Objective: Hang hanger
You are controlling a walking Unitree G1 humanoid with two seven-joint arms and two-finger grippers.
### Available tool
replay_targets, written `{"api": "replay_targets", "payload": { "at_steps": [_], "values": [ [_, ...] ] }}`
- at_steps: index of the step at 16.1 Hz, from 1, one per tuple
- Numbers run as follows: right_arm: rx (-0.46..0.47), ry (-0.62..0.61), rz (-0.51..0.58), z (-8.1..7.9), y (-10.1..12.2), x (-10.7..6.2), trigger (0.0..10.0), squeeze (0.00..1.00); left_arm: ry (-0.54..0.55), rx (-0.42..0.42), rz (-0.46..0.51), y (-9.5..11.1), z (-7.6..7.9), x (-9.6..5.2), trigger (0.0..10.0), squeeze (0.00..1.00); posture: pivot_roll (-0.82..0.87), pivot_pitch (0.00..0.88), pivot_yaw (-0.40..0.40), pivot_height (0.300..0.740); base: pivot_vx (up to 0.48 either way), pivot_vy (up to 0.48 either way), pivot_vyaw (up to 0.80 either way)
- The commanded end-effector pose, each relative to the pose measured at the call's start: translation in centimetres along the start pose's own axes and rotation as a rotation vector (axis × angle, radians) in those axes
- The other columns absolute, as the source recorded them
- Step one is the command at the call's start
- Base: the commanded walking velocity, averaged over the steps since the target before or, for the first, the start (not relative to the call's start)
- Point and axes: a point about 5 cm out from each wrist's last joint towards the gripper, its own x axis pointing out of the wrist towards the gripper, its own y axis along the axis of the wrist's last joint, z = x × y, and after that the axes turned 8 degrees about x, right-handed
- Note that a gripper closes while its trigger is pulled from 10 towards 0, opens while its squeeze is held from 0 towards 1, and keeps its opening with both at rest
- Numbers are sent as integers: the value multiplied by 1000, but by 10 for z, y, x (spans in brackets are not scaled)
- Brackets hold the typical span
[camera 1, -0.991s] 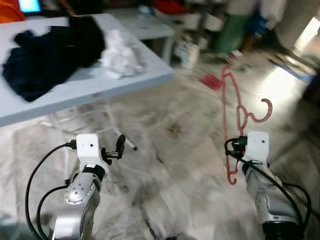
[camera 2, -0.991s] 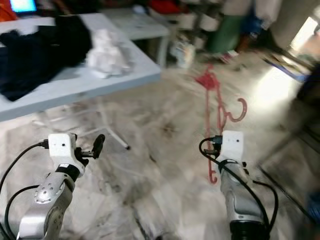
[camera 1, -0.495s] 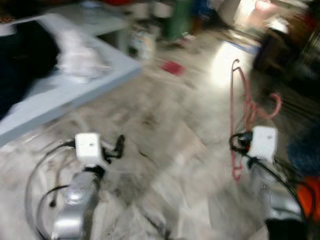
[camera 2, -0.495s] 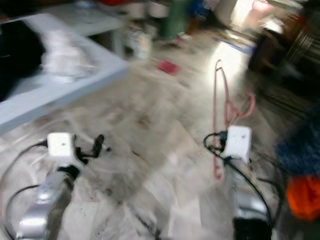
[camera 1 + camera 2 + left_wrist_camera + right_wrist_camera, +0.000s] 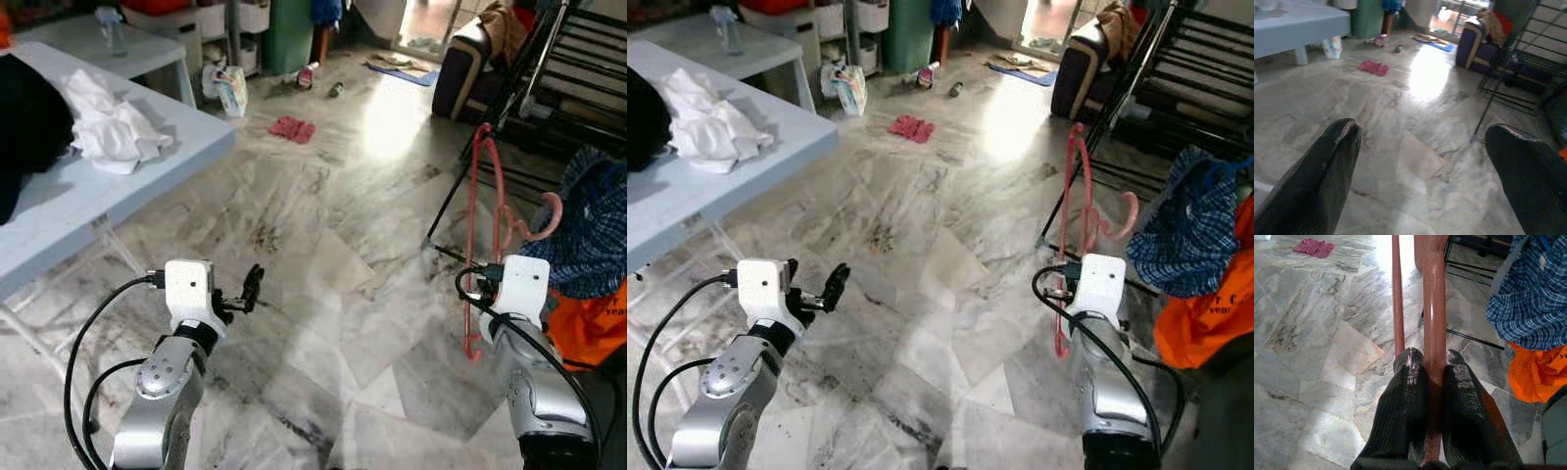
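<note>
Camera swung right since earlier frames: blue table (image 5: pixel 186 147) now at left edge, black drying rack (image 5: pixel 563 59) brought into view. Red hanger (image 5: pixel 482 211) held upright, clamped between right gripper (image 5: pixel 1434 374) fingers, near blue plaid garment (image 5: pixel 593 230) and rack. Left gripper (image 5: pixel 1422 152) spread wide, nothing held, above marble floor (image 5: pixel 333 235).

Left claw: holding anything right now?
No. In the left wrist view the left claw has its two black fingers spread wide apart with only marble floor between them.
</note>
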Motion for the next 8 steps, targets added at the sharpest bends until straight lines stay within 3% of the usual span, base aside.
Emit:
{"api": "replay_targets", "payload": {
  "at_steps": [1, 8],
  "values": [
    [1, -31, -1, 5, 1, 0, 10000, 0, -31, -3, 12, 2, 4, 1, 10000, 0, 26, 93, -80, 740, 0, 0, -800],
    [3, -27, -7, 3, 1, 2, 10000, 0, -49, -11, 16, 3, 6, 3, 10000, 0, 31, 88, -83, 740, 0, 0, -800]
  ]
}}
